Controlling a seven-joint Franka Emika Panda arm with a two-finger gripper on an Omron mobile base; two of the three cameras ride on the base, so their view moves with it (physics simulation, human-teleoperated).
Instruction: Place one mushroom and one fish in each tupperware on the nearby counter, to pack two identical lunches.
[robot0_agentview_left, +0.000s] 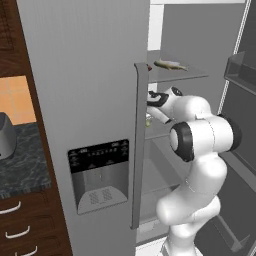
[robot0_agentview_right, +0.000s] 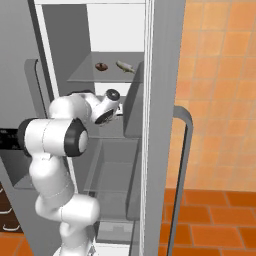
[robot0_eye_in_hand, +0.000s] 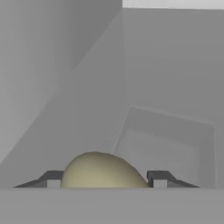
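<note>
The white arm reaches into the open grey fridge (robot0_agentview_left: 90, 75), with its hand (robot0_eye_in_hand: 103, 183) over the middle shelf, below the upper glass shelf (robot0_agentview_left: 192, 75). In the hand view a rounded olive-yellow lump (robot0_eye_in_hand: 101, 171) sits between the 2 dark finger tips. It looks closer to a pale yellow-green food item than to a reddish-brown mushroom, and what it is cannot be told. The jaws stand part-way in with the lump between them, but whether the tips press on it cannot be told from these pictures.

On the upper glass shelf lie 1 small flat pale tan fish (robot0_agentview_right: 125, 66) toward the shelf's right edge and 1 small round dark reddish-brown mushroom (robot0_agentview_right: 101, 65) just beside it, toward the shelf's middle; they are near each other and apart. The dark speckled stone tabletop (robot0_agentview_left: 22, 165) shows to the fridge's left, above brown wooden drawers with white handles (robot0_agentview_left: 15, 232).

By my reading this is the fetching step, early in the task: at least 1 fish and 1 mushroom are not yet packed. The next move calls for a firm hold on the lump, then a careful backing-out clear of the shelf edges and the grey door handle (robot0_agentview_left: 139, 145) before turning to the tabletop.
</note>
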